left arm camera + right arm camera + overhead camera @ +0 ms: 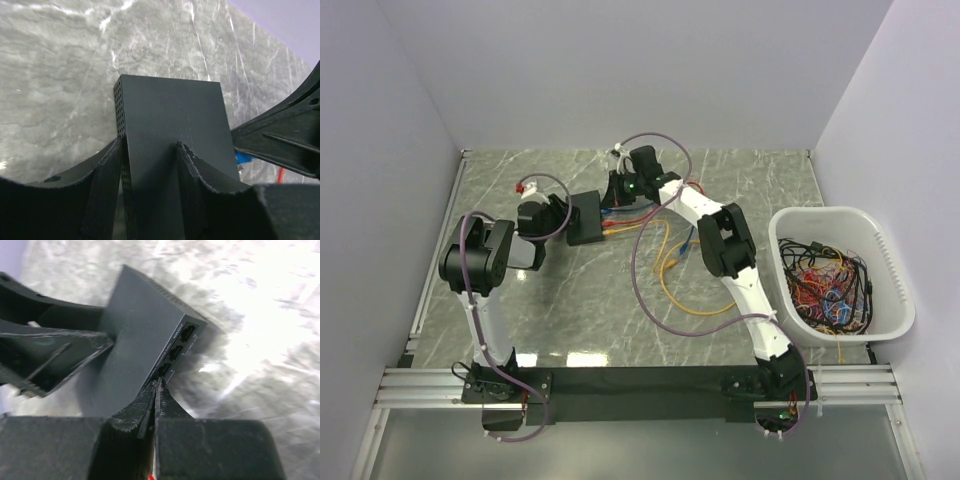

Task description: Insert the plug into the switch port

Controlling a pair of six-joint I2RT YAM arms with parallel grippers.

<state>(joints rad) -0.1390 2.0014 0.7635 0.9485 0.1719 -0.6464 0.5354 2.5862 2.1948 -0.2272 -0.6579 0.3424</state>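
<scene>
The flat black switch [586, 218] lies on the marble table and also shows in the left wrist view [170, 115] and the right wrist view [135, 335]. My left gripper [149, 145] is shut on its long left edge, one finger on each side. My right gripper [157, 382] is shut, its tips right at the switch's socket edge, beside two open ports [181, 342]. No plug is between the fingers; only a red sliver [150, 476] shows at their base. In the top view my right gripper [617, 195] sits at the switch's right edge.
Red, yellow and blue cables [625, 218] run from the switch's right side. A yellow cable [670, 275] loops across the table's middle. A white tub [880, 255] of tangled cables stands at the right. Pale walls close in the table.
</scene>
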